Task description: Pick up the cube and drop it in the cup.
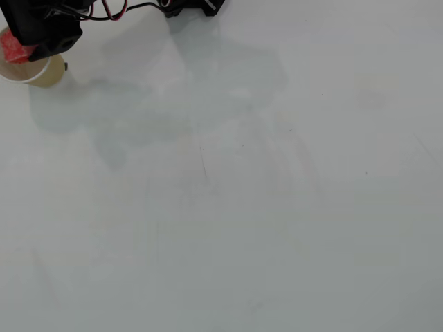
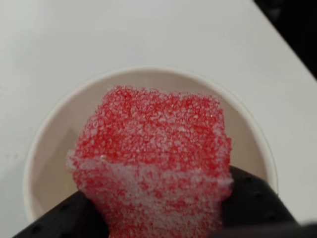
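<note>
the cube point(image 2: 156, 163) is pinched in the pincer point(image 2: 158, 218), held directly over the open mouth of the cup point(image 2: 44, 148), and it fills about a third of the wrist view. in that view the black jaws close on its lower flanks, one at the lower left and one at the lower right, with the red foam bulging a little above them.

reading the overhead view from the left: the cube point(image 1: 12, 50) peeks out as a red patch just left of the black pincer point(image 1: 31, 50), the cup point(image 1: 47, 75) sits right beneath and slightly right of it, and the white table point(image 1: 242, 207) stretches bare well away to the right.

the step in hand looks like the release. the cup's white inside shows on the left, above and right of the cube, so it seems centred well enough. to do it well, i would widen the jaws cleanly without swinging sideways, since the foam may cling to one jaw, and keep the arm off the light cup's rim.

hard to make out: the near part of the rim is hidden behind cube and jaws, the cup's bottom is mostly covered, and the overhead view cuts off the cup's left edge and most of the arm.
</note>
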Robot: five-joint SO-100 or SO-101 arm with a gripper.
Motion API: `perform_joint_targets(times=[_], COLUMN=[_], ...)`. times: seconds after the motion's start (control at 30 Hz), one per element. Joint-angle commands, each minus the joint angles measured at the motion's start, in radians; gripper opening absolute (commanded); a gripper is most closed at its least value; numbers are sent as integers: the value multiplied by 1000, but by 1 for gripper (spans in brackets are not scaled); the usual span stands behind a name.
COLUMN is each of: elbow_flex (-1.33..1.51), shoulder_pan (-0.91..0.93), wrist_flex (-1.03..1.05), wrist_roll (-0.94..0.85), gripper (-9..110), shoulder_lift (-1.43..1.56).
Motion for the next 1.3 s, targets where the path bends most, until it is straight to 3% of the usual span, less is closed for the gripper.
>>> perform_joint_targets(times=[0.0, 0.1, 0.37, 0.8, 1.13, 1.27], elbow_flex=[-158, -150, -140, -141, -144, -147], shoulder_pan=[-15, -25, -31, -37, -34, -38], wrist_flex=[-41, -74, -123, -133, -133, -155], wrist_roll=[-17, -14, -8, -6, -6, -17], gripper=[6, 19, 34, 45, 43, 24], shoulder_lift=[17, 18, 26, 28, 23, 40])
